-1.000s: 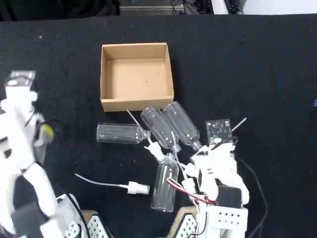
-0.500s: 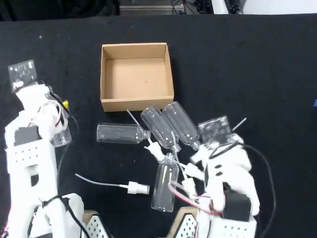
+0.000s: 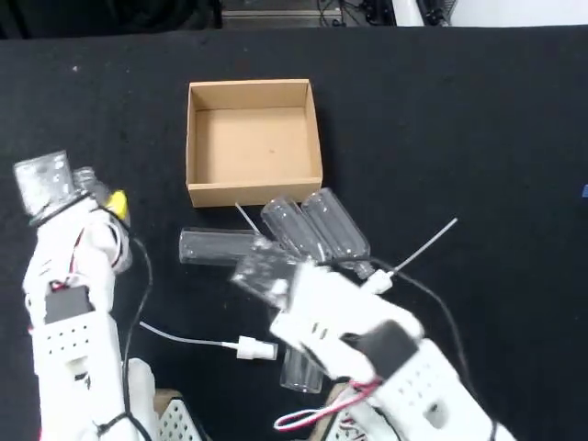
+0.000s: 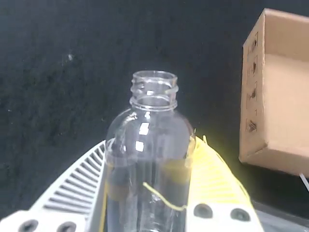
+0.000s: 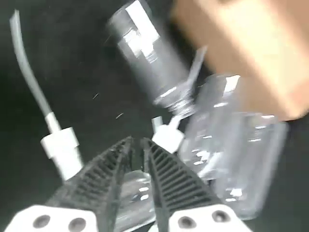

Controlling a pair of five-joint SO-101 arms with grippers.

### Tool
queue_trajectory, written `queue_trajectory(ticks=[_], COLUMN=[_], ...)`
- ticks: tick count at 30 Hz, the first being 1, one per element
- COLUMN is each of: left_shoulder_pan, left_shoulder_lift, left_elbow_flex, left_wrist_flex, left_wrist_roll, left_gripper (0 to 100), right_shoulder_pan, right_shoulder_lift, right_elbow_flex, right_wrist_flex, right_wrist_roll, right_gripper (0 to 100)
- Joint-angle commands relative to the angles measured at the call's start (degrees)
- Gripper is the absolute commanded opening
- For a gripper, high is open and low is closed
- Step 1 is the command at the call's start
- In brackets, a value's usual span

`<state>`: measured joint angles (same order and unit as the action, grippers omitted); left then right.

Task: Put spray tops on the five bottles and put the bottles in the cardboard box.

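We log the right gripper (image 5: pixel 137 145), fingers nearly together and empty, now swung over the loose bottles (image 3: pixel 335 225) beside a spray top (image 5: pixel 166 137) (left gripper (image 4: pixel 150 145) clamps an uncapped bottle (image 4: pixel 149 121), ready for capping).

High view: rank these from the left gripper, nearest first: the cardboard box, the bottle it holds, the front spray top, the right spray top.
From the left gripper:
1. The bottle, held in it.
2. The cardboard box, to its side at the back.
3. The front spray top, nearer the front edge.
4. The right spray top, far across on the right.
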<state>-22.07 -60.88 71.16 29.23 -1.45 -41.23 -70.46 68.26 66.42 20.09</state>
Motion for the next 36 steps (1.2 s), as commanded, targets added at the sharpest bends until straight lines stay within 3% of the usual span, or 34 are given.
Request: queue_trajectory(ticks=[1,5,8,22,33,36], left_shoulder_pan=[-7.2,-12.2,-14.0,-14.5,-15.1,-15.1], left_shoulder_lift=[-5.3,-7.6,-8.4,-12.2,-16.8,-18.0], left_elbow_flex=[2.5,6.5,8.6,11.3,13.8,14.1], left_wrist_flex=[-6.1,-10.9,-12.9,-12.7,-12.7,-12.7], left_wrist_roll=[1.9,11.5,15.8,16.5,16.7,16.6], left_gripper=[3,3,3,3,3,3], right_shoulder_pan=[-7.0,-11.7,-17.1,-18.6,-18.7,-18.5], right_shoulder_lift=[7.5,10.7,12.7,30.1,37.1,37.5], right_elbow_flex=[-3.9,-0.6,3.6,5.4,2.0,1.8], right_wrist_flex=[-1.9,-5.5,-9.8,-23.0,-21.6,-21.9], right_wrist_roll=[-2.9,-3.3,-3.3,-2.8,-1.2,-1.6], right_gripper=[5.5,18.5,19.0,19.0,13.5,7.0])
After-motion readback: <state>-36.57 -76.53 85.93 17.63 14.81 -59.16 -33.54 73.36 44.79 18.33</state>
